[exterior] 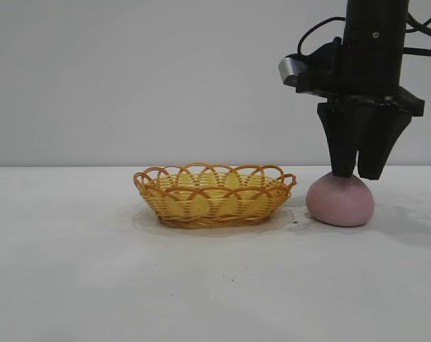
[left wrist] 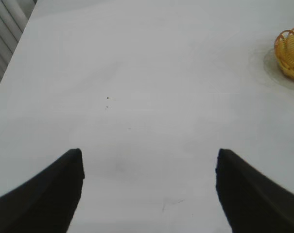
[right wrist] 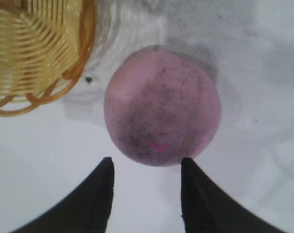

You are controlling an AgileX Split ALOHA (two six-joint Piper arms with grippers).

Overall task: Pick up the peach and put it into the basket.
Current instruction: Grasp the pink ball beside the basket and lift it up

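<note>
- Left gripper (left wrist: 149, 194): not in the exterior view; its wrist view shows both fingers spread wide over bare table (left wrist: 137, 73), nothing between them. Basket edge sits far off at that view's margin.
- Basket (exterior: 214, 196): centre of table, shallow oval yellow-orange wicker with a looped scalloped rim. Long axis runs left-right. Nothing visible inside.
- Peach (exterior: 340, 201): on the table just right of the basket, small gap between them, not touching. Dusty pink, matte, rounded, squat dome in the exterior view. Wrist view shows dark speckling concentrated across the upward-facing top, so the speckled end points up toward the camera. No clear long axis; looks near-round from above.
- Right gripper (exterior: 357, 174): pointing almost straight down above the peach, fingertips at its top. Fingers partly apart, not clamped on anything; in the wrist view the tips sit at the peach's edge, and I can't tell if they touch it.
</note>
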